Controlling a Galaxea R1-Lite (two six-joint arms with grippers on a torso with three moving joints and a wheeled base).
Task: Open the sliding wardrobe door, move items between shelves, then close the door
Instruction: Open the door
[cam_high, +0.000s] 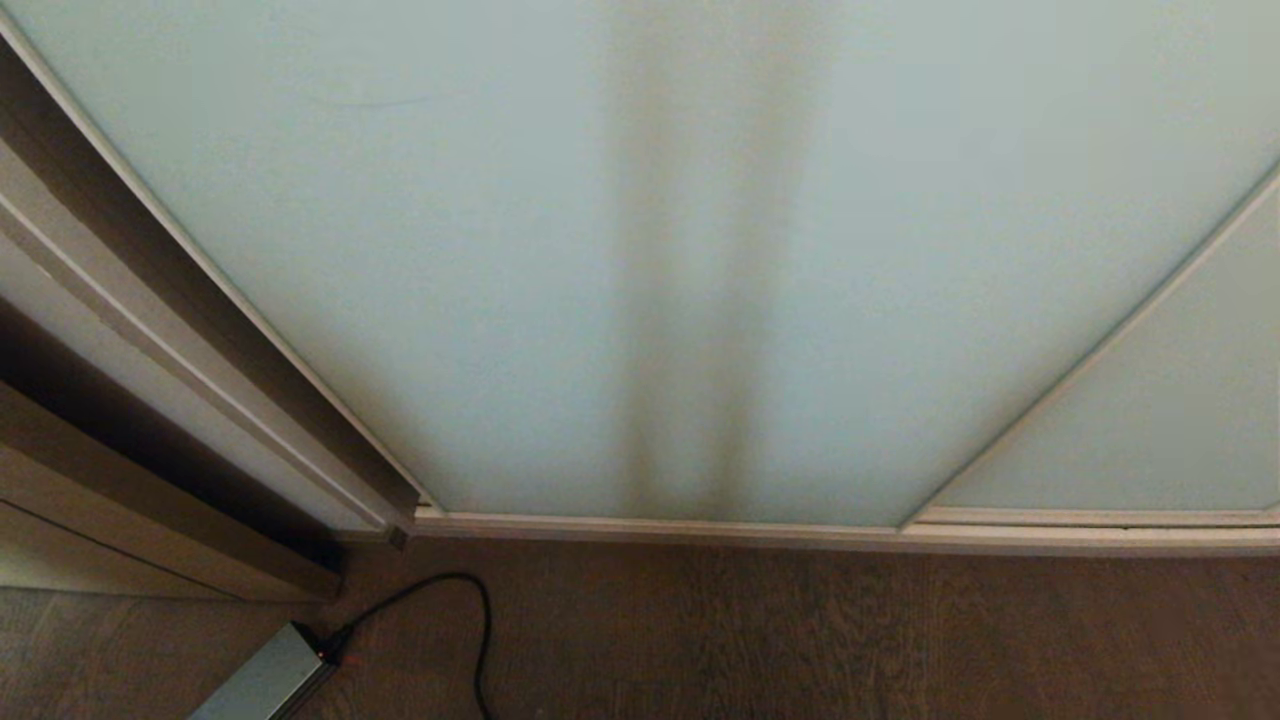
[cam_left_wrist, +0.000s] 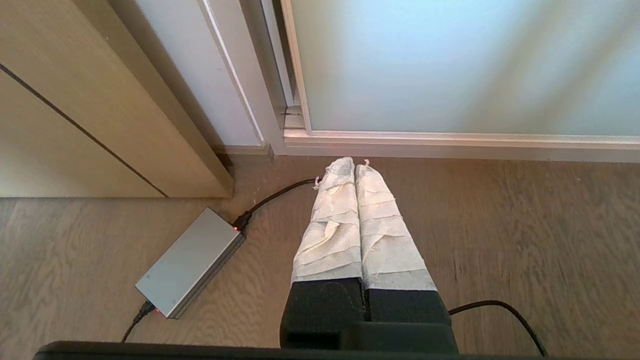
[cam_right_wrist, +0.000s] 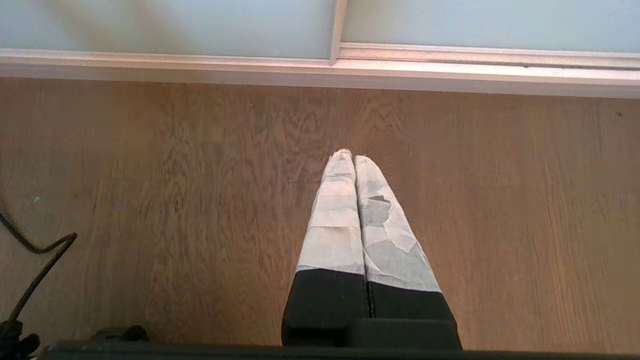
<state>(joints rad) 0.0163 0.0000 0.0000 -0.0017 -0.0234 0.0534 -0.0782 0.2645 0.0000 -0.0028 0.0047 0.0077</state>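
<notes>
Door filling the upper and middle head view, slightly open, a narrow gap between it and the frame at left; best reached by its cream edge low at centre-left and pushed sideways along the track, no bags or shelves visible yet. Counted: two glass panels, two grippers, left gripper and right gripper, both clenched on nothing above the floor, one grey box lower left, with cables.

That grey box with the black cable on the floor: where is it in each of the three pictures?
Head view: grey box at the bottom left corner, partly cut off.
Left wrist view: left of the pincer, on the wooden floor.
Right wrist view: not in it.
Shared landmark: sliding wardrobe door.
</notes>
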